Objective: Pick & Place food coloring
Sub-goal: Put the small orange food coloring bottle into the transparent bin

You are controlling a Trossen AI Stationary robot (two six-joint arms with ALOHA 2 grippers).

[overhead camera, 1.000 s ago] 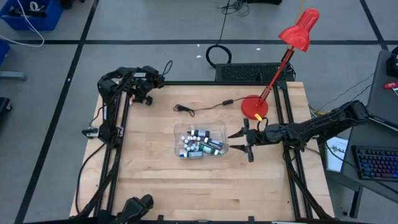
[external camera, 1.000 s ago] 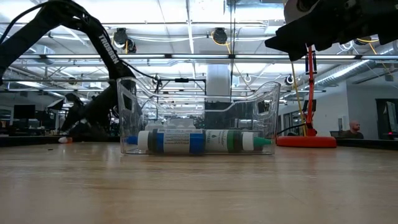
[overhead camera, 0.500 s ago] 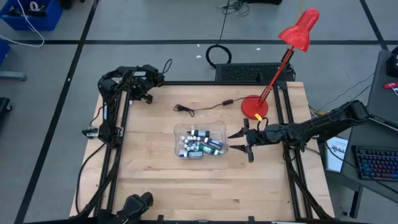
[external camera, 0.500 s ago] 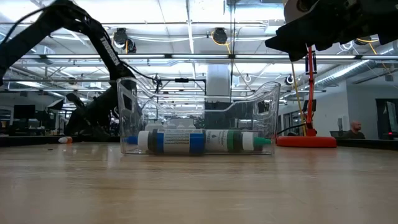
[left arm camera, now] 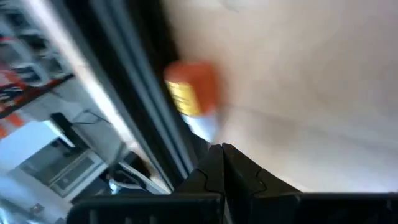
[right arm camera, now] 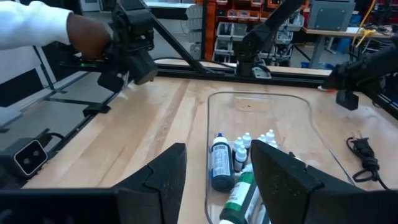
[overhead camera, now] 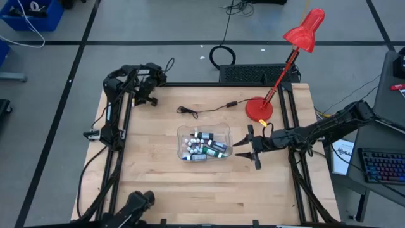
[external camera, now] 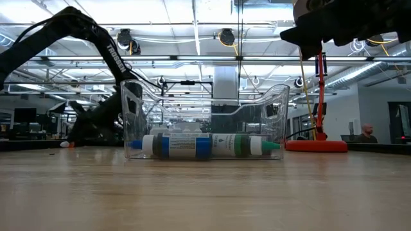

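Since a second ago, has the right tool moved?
Yes. In the high view the right tool has shifted slightly toward the table's near edge, judged against the lamp base, beside the tub.

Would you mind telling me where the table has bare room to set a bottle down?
The near strip of the table, in front of the tub, is bare, as is the patch left of the tub. It is crowded behind the tub, around the cable and lamp base, and right of it by the right end effector.
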